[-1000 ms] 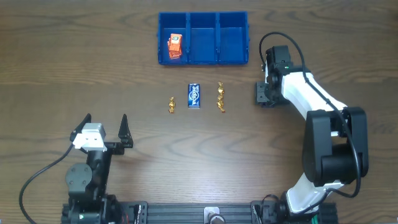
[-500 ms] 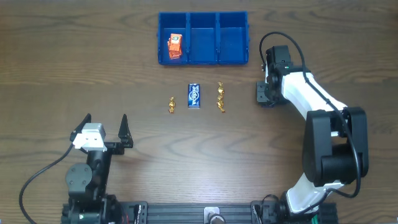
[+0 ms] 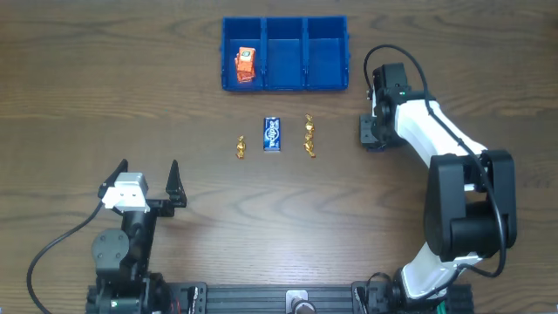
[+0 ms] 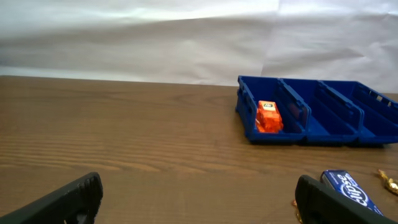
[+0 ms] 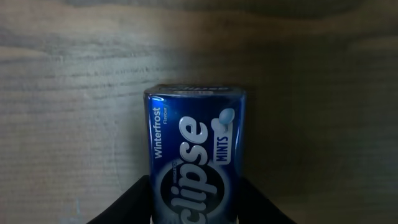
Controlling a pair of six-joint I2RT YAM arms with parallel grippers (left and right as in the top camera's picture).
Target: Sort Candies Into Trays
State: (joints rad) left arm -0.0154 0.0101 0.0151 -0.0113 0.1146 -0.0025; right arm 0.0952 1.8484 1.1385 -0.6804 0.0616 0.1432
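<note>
The right tool [image 3: 369,131] is clenched on a blue rectangular mint tin [image 5: 194,155]. Its dark fingers [image 5: 127,202] press the tin's two long sides, and wood grain shows past the tin's far end. Seen from above, this tool sits over the brown wood-grain counter [image 3: 105,87], to the right of the loose candies and just below the right corner of the blue plastic three-compartment tray [image 3: 284,86] [image 4: 323,134]. Whether the held tin touches the counter cannot be told. The tray stands at the far side of the counter, and its left compartment holds an orange candy packet [image 3: 246,64] [image 4: 268,116]. A second blue mint tin [image 3: 272,133] [image 4: 348,190] lies flat on the counter below the tray's middle. A single gold-wrapped candy [image 3: 241,146] lies just to its left, and a pair of gold-wrapped candies [image 3: 309,137] lies to its right, one above the other. The left tool [image 3: 148,179] [image 4: 199,183] is released, its fingers spread wide and grasping nothing. It is held raised at the near left, well apart from the candies.
</note>
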